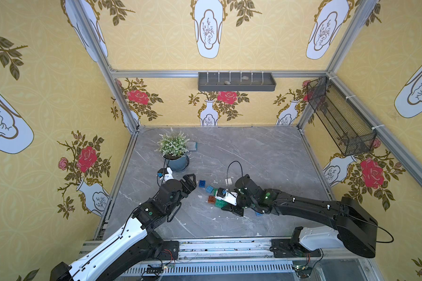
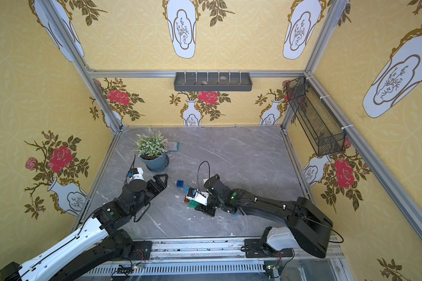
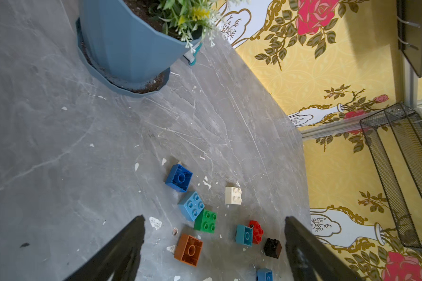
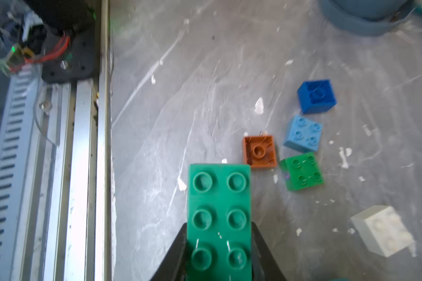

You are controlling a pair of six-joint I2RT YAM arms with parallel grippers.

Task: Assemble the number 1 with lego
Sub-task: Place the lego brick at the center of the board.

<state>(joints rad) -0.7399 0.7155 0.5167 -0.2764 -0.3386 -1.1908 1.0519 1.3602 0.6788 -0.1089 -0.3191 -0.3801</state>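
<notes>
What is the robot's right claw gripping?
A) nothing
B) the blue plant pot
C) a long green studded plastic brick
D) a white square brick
C: in the right wrist view, the long green studded plastic brick sits clamped between the black jaws of the right gripper.

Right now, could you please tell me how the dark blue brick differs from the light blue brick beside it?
Pose: the dark blue brick lies upside down, hollow side up; the light blue brick sits studs up. Place: the dark blue brick lies nearer the plant pot than the light blue brick. Both are square, similar in size, loose on the table.
</notes>
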